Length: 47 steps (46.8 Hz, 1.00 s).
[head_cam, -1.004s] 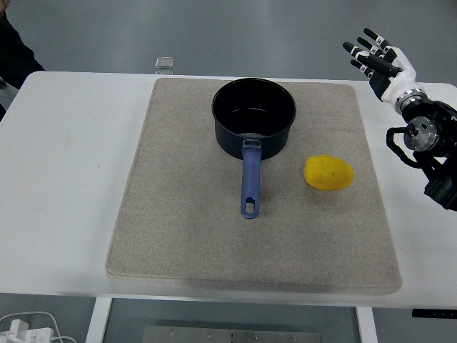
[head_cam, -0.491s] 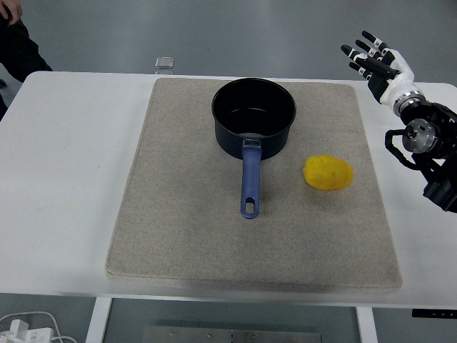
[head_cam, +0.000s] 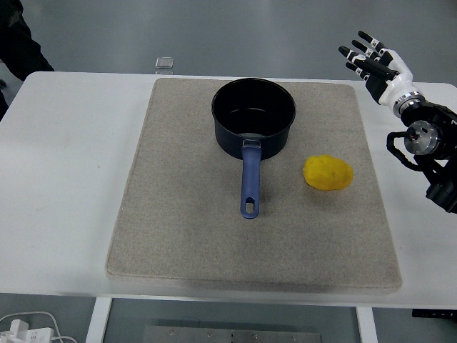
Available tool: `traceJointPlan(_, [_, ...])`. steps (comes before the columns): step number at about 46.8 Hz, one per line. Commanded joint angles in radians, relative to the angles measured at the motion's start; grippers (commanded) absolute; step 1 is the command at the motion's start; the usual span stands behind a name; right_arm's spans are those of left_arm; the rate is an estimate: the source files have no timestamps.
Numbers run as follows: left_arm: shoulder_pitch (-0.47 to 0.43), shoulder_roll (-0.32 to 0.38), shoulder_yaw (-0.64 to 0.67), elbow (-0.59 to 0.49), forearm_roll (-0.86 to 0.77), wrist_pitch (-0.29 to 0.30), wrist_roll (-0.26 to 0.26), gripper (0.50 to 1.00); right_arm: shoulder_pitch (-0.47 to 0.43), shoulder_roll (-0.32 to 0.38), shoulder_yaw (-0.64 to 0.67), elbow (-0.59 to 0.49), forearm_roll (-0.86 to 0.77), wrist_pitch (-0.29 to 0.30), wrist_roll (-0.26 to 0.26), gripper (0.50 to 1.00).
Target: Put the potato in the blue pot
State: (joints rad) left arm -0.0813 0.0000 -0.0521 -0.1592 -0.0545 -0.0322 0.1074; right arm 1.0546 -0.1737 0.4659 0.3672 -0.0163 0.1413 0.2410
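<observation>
Potato (head_cam: 328, 173) beside blue pot (head_cam: 253, 116), right hand (head_cam: 380, 66) spread, no legible writing

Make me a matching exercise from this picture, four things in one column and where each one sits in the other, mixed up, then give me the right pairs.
Things:
1. potato
2. blue pot
3. right hand
4. small square object

Places:
A. raised over the table's far right corner, fingers spread
B. on the mat, right of the pot's handle
C. just off the table's far edge, beyond the mat's far left corner
D. at the mat's far middle, handle pointing to the near edge

Pairs: 1-B, 2-D, 3-A, 4-C
</observation>
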Motion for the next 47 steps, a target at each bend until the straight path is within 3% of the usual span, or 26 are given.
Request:
traceJointPlan(1, [0.0,0.0,-0.002,0.001,-0.001,0.0,0.0,0.999,-0.001,-0.026,-0.003,0.032,-0.001,0.0,-0.002,0.913])
traceJointPlan(12, [0.0,0.0,-0.002,0.001,-0.001,0.0,0.0,0.999,-0.028,-0.138,-0.029,0.153,-0.053,0.003,-0.002,0.915])
traceJointPlan(28, [0.0,0.0,-0.002,0.0,-0.001,0.0,0.0,0.999,-0.16,-0.435,-0.032,0.574,-0.304,0.0,0.012,0.915])
traceJointPlan(38, [0.0,0.0,-0.002,0.004,-0.001,0.0,0.0,0.999,-0.24,-0.559,-0.032,0.711,-0.612,-0.006,0.092,0.915])
traceJointPlan(47, [0.0,0.0,-0.002,0.001,-0.001,0.0,0.0,0.999,-0.254,-0.648,-0.033,0.832,-0.698,-0.008,0.099,0.915])
